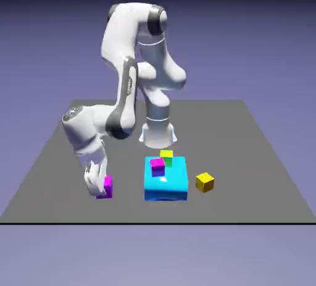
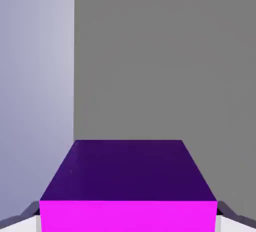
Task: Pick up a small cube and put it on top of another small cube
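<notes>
The small cube [image 1: 106, 188], magenta with dark purple sides, is held up off the grey table at the exterior view's left. My gripper [image 1: 100, 189] is shut on its sides. In the hand view the small cube [image 2: 128, 186] fills the bottom of the picture, and a grey fingertip [image 2: 31, 217] presses in at each lower corner. The other small cube [image 1: 205, 182], plain yellow, sits on the table to the right of the cyan block, well away from my gripper.
A big cyan block [image 1: 166, 183] stands between the two small cubes. On it sit a second magenta cube [image 1: 158, 167] and a yellow cube with a green side [image 1: 166, 155]. The table's edge [image 2: 74, 75] runs close beside my hand.
</notes>
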You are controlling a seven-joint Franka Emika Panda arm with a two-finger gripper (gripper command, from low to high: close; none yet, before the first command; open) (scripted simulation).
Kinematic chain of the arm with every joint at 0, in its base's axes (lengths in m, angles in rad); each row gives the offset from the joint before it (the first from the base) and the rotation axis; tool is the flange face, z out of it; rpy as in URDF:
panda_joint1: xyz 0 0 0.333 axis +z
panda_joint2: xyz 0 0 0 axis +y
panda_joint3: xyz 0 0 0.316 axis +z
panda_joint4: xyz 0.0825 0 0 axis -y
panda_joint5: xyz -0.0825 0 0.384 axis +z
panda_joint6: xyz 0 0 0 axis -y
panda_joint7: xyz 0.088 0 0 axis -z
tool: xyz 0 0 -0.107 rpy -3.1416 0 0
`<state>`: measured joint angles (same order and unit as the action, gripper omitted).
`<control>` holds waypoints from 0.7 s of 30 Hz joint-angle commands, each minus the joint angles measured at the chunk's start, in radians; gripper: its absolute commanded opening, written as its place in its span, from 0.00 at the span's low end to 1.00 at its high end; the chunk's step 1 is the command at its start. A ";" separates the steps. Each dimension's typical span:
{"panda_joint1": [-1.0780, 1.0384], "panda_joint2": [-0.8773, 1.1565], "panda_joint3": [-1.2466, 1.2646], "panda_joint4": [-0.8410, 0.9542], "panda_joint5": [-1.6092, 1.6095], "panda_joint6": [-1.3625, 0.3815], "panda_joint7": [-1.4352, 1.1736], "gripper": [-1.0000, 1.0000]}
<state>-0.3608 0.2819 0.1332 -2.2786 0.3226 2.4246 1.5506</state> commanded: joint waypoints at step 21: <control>0.280 -0.126 0.363 -0.318 -0.219 0.148 -0.163 0.00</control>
<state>-0.0804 0.1560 0.4960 -2.5963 0.1041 2.5733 1.3868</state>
